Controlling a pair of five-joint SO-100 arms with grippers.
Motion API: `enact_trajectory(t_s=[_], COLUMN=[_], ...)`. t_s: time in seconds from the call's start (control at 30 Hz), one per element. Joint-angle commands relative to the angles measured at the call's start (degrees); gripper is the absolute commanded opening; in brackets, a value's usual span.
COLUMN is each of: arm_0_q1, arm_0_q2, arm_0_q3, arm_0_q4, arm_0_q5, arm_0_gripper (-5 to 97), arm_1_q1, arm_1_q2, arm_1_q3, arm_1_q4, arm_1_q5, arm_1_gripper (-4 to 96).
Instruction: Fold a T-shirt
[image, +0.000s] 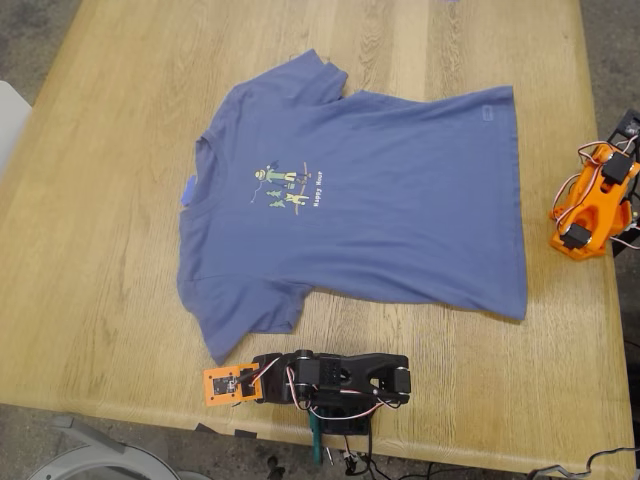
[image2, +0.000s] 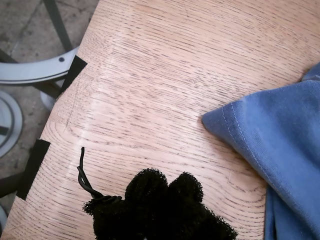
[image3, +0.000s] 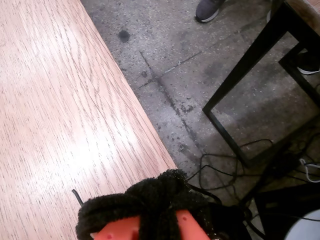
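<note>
The periwinkle-blue T-shirt (image: 380, 200) lies flat and spread out on the wooden table (image: 90, 260), collar toward the exterior view's left, with its small green-yellow print (image: 285, 186) facing up. My first gripper (image: 222, 385) is at the table's near edge, resting just beside the near sleeve's corner; in the first wrist view its black padded jaws (image2: 165, 200) are together and empty, a little apart from the sleeve (image2: 280, 135). My second gripper (image: 588, 205) is folded at the exterior view's right edge, clear of the shirt; its padded jaws (image3: 155, 200) look shut and empty.
A small light-blue scrap (image: 188, 190) sits at the collar. Black tape pieces (image2: 75, 70) mark the table edge near my first gripper. Beyond the edge by my second gripper are floor, cables (image3: 225, 165), a black metal frame (image3: 250, 75) and a person's shoe (image3: 207, 9).
</note>
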Motion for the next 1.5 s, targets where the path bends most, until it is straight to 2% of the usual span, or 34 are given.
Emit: enact_trajectory(t_s=[0.0,0.43,0.53,0.67,0.73,0.83,0.93,1.1,1.17,1.27,1.47], arm_0_q1=[-1.14,-1.23,-1.41,-0.53,0.26,1.93,2.72,3.69,4.57,5.98,11.25], arm_0_q2=[6.59,6.59,6.59,6.59,6.59,6.59,6.59,6.59,6.59,6.59,6.42], arm_0_q3=[-0.88,-0.88,-1.67,-5.45,-8.09,-11.60,-14.33,-19.78,-21.27,-24.87,-32.43], arm_0_q4=[-1.32,-1.41,-2.20,-2.37,-1.58,-1.23,-1.41,0.35,0.35,3.34,6.77], arm_0_q5=[0.53,0.53,0.53,-0.62,-2.29,-4.48,0.18,1.23,2.46,2.90,-0.44], arm_0_gripper=[0,0,1,13,23,32,37,50,56,59,67], arm_1_q1=[5.71,5.80,5.54,4.13,1.85,-2.20,-4.83,-10.11,-13.18,-20.04,-33.84], arm_1_q2=[0.44,0.44,0.44,0.44,0.44,0.44,0.44,0.35,0.35,0.26,-1.41], arm_1_q3=[4.04,4.04,4.04,2.37,1.05,-1.67,-4.57,-13.36,-17.58,-25.22,-41.48], arm_1_q4=[0.09,-0.26,-3.96,-8.09,-11.69,-16.26,-20.48,-18.54,-16.70,-12.66,-3.16], arm_1_q5=[-0.18,-0.18,-0.09,0.44,2.55,5.89,8.53,14.59,15.03,14.68,10.72], arm_1_gripper=[0.8,1.2,1.5,8.8,12.3,18.6,30.9,39.9,42.5,43.1,43.9])
